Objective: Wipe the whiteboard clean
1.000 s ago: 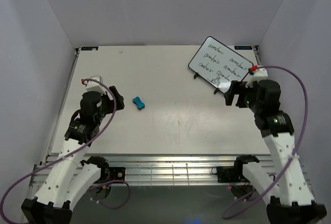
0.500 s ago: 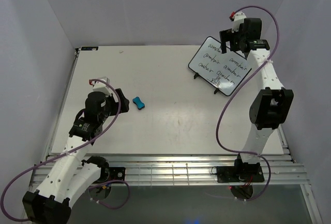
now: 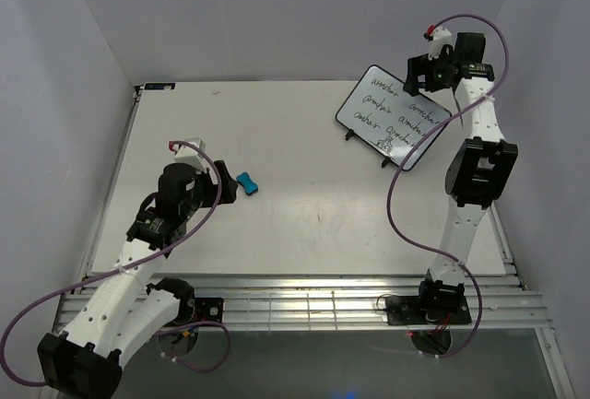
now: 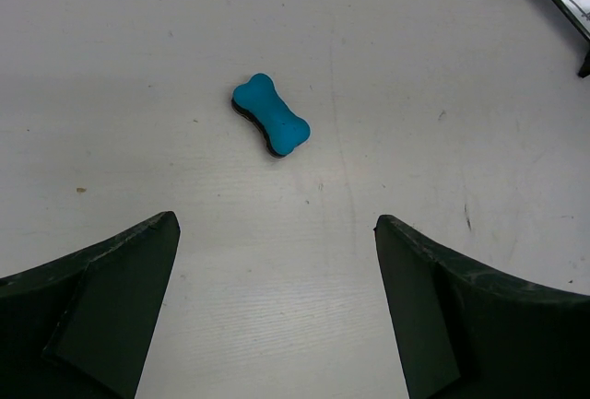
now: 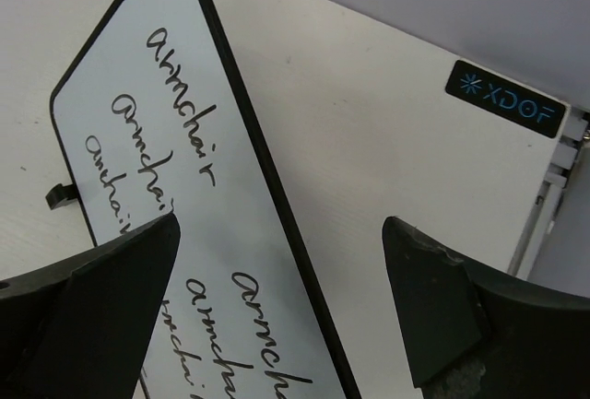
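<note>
Whiteboard (image 3: pixel 392 115): covered in handwriting | right tool (image 5: pixel 281 222): wide, above its far edge | left tool (image 4: pixel 276 222): wide, well left, facing blue eraser (image 4: pixel 270 127)

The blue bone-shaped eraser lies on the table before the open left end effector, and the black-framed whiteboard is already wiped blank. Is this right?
Not quite. The small black-framed whiteboard is not blank: black handwriting covers it, as the right wrist view shows. The blue bone-shaped eraser does lie on the table before the open left end effector.
</note>
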`<state>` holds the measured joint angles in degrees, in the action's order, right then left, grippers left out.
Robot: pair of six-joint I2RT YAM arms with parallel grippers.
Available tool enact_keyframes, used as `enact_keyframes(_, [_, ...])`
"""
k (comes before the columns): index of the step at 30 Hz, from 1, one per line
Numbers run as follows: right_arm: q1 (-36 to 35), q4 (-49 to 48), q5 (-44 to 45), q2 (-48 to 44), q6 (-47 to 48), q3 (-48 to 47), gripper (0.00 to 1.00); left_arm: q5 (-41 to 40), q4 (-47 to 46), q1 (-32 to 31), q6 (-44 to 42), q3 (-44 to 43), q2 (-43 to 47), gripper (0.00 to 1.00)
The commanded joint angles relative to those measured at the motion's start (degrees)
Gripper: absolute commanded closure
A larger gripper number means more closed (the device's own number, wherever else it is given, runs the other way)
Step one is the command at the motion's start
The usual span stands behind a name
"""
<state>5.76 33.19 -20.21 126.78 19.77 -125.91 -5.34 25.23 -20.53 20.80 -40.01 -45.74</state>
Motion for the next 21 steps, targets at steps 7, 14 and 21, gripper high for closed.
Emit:
enact_keyframes(7, [1.4,3.0,-13.1,5.1,-0.3,-5.6,0.1,0.4,-0.4,-0.4,-0.7,-0.4,0.0,0.02])
enact_keyframes(14, [1.5,3.0,-16.2,5.7,-0.2,-4.9,0.19,-1.7,0.3,-0.4,-0.3,-0.9,0.9,0.02])
enact_keyframes(21, [2.0,5.1,-22.6,5.9,-0.3,-5.2,0.28,-2.2,0.7,-0.4,-0.3,-1.0,1.3,0.02])
